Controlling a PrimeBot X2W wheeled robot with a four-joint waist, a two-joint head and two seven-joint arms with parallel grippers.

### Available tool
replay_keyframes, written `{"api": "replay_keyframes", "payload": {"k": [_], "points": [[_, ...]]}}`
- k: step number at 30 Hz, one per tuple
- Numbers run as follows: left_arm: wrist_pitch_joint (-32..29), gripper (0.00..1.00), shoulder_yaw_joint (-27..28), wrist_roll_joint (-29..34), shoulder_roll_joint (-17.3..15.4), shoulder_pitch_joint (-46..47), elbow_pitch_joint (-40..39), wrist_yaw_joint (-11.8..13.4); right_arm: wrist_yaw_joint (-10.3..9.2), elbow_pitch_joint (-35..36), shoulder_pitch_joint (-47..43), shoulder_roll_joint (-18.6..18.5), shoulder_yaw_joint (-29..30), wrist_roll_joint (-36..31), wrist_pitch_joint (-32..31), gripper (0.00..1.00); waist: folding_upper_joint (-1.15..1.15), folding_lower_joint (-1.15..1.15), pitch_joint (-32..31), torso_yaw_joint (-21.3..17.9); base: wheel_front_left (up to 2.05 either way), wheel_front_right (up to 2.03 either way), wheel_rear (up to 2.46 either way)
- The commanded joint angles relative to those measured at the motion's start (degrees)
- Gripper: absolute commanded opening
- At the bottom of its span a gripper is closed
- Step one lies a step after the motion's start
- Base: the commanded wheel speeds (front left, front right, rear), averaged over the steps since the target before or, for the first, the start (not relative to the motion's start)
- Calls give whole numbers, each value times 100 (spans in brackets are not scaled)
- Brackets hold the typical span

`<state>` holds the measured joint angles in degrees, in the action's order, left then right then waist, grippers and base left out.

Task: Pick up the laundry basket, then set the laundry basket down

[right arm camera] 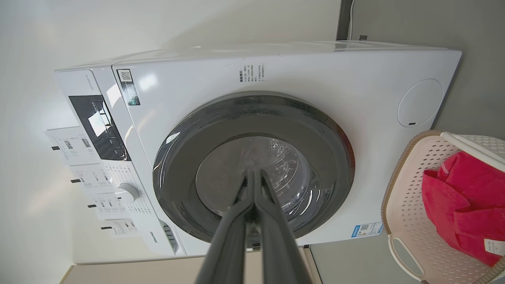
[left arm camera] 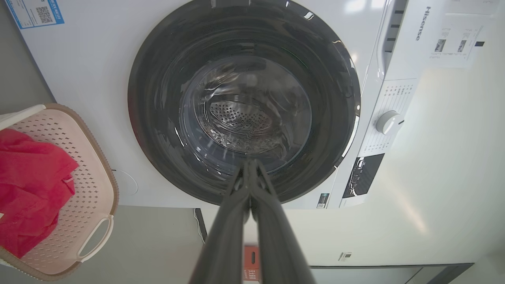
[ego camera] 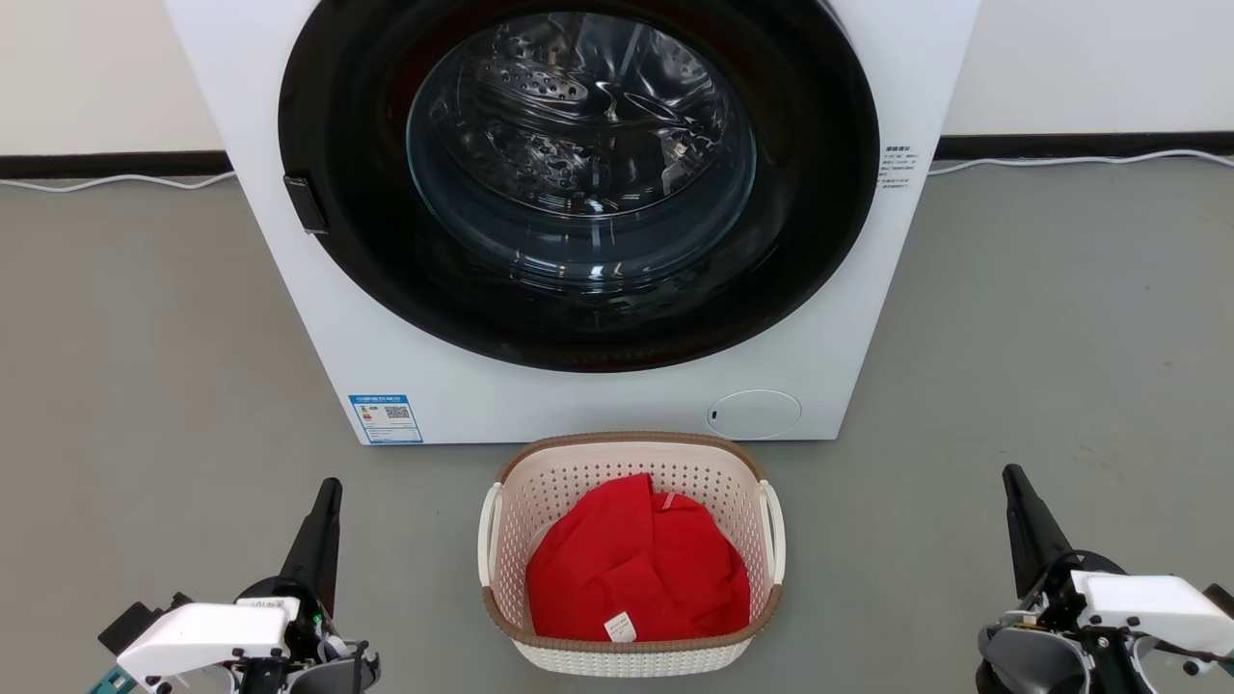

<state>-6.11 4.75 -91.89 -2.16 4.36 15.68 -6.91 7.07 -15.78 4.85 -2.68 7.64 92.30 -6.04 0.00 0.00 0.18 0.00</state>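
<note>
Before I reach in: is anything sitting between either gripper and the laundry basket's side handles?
Nothing visible. Only grey floor lies between the left gripper and the laundry basket, and between the basket and the right gripper. The washing machine stands behind the basket, out of both paths. Both grippers are shut.

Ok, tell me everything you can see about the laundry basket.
The laundry basket is cream-white perforated plastic, rounded-rectangular, with a brown woven-look rim and a white loop handle on each side. It stands upright on the grey floor, close before the washing machine, holding a crumpled red cloth with a white tag.
</note>
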Motion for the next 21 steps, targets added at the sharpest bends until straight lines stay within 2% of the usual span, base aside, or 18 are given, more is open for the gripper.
{"api": "replay_keyframes", "payload": {"k": [1, 21], "points": [[-36, 0, 175, -30, -72, 182, -165, -58, 42, 176, 133, -20, -114, -12, -44, 0, 0, 0, 0, 0, 0, 0, 0], [-35, 0, 175, -30, -72, 182, -165, -58, 42, 176, 133, -20, -114, -12, -44, 0, 0, 0, 0, 0, 0, 0, 0]]}}
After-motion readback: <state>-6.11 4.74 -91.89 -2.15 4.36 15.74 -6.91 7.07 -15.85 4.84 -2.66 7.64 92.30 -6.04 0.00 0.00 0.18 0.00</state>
